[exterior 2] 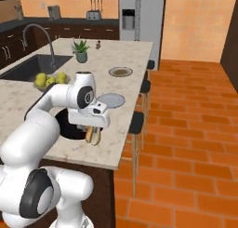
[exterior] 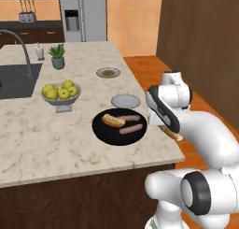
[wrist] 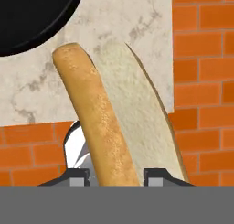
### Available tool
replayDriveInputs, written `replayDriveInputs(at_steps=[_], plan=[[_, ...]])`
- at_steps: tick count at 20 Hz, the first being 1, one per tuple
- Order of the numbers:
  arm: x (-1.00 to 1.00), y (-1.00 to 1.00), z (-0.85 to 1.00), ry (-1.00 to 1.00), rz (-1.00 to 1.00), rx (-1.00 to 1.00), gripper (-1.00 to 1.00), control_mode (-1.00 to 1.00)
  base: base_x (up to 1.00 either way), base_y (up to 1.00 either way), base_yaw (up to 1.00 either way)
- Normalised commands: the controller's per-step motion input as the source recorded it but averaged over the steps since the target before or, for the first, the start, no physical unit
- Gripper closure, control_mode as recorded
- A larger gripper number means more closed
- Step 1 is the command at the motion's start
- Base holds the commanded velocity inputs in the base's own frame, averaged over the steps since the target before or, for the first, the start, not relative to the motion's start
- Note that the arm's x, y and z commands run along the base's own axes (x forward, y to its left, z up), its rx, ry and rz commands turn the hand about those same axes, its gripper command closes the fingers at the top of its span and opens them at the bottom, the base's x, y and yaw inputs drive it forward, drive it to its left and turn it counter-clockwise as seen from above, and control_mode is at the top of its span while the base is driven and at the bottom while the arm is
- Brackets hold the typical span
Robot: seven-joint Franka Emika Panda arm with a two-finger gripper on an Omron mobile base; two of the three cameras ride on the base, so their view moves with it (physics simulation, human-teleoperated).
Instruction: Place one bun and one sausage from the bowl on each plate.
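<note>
bowl [exterior: 108, 131]: one bun [exterior: 113, 120], two sausages [exterior: 131, 128] | plates [exterior: 125, 101]: bare | pincer [wrist: 114, 176]: pinching second bun [wrist: 114, 122]

Two base views from behind the arm, left and right, facing forward and down, sharing the island counter [exterior: 56, 139] and black bowl [exterior: 112, 132]. Hand view close, looking down past the bun [wrist: 114, 127] at counter edge.

1. You see a glossy white arm [exterior: 205, 130] of rounded, bulging links.
2. You see dark grey bands ringing its joints (one round cap faces you low down).
3. Just behind the jaws, you see a white boxy hand [exterior 2: 90, 116].
4. You see two small dark fingertips [wrist: 157, 175], squared off.
</note>
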Motion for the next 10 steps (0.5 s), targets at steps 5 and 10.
replayDriveInputs(at_steps=[5,10], plan=[[0.0,0.0,0.0,0.0,0.0,0.0,1.0,1.0,-0.29,-1.0,0.51],[0.0,0.0,0.0,0.0,0.0,0.0,1.0,1.0,0.0,-0.89,0.68]])
